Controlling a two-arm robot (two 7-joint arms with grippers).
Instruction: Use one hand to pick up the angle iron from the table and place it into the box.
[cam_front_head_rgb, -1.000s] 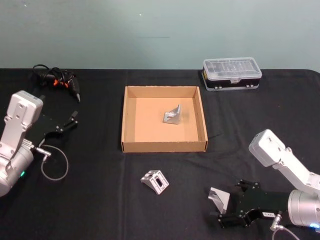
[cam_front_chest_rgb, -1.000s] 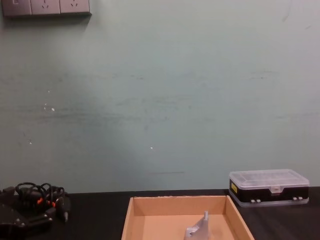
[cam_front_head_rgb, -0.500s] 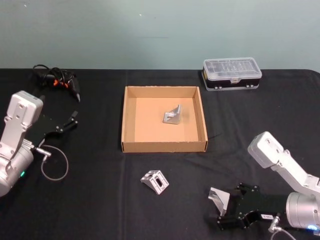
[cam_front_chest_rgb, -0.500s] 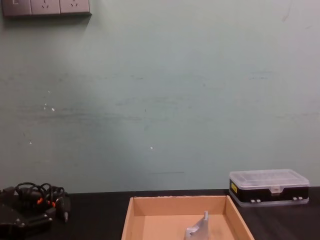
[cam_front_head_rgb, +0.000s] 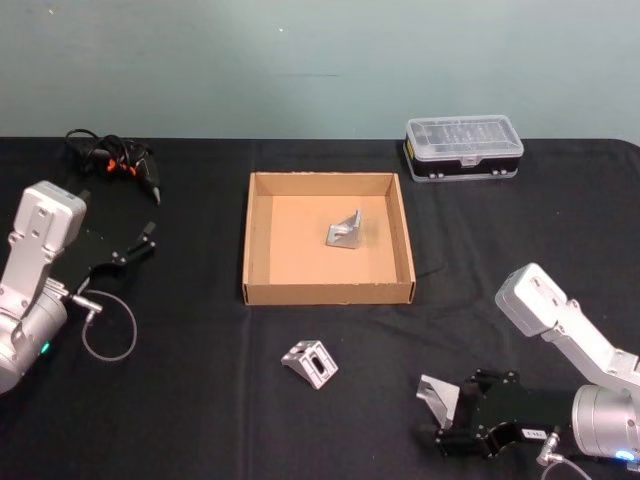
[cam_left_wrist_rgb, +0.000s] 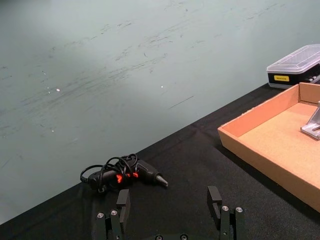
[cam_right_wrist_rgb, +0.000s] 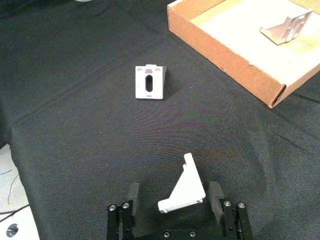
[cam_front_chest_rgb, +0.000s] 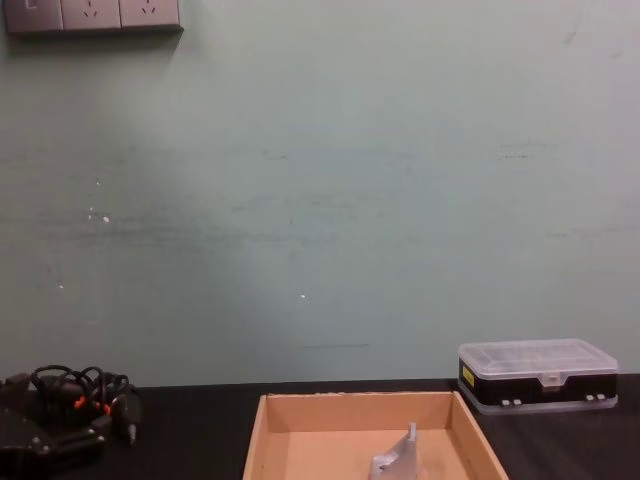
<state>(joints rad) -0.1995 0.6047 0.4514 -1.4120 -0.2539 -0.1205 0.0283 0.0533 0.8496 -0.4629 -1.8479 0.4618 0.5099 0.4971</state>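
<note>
A: Right gripper (cam_front_head_rgb: 455, 412)?
B: Low over the table (cam_front_head_rgb: 200, 410), front right corner. Fingers (cam_right_wrist_rgb: 215, 195) spread wide, clamped on nothing. Front iron (cam_front_head_rgb: 438, 397) stands on the table between them, one flange flat, the triangular web up.
A: Any contact?
B: Hard to call. From the wrist view the iron sits nearer one finger, with a thin gap, I think. The other finger is clearly apart from it.
A: The other irons?
B: Middle iron (cam_front_head_rgb: 310, 363) lies on the table between the box (cam_front_head_rgb: 328, 293) and the front edge, left of the right gripper and well apart from it. Its slotted face shows. Boxed iron (cam_front_head_rgb: 345, 231) rests on the box floor, right of centre, toward the far wall.
A: Box itself?
B: Mid-table, square to the edge, low walls, open top.
A: Left gripper (cam_front_head_rgb: 135, 245)?
B: Parked at the left side, above the table, fingers apart, nothing between them. Corded tool (cam_front_head_rgb: 115, 163) lies ahead of it, near the far left edge.
A: Anything else?
B: Case (cam_front_head_rgb: 463, 147) with clear lid, shut, at the far right beyond the box, apart from it.
</note>
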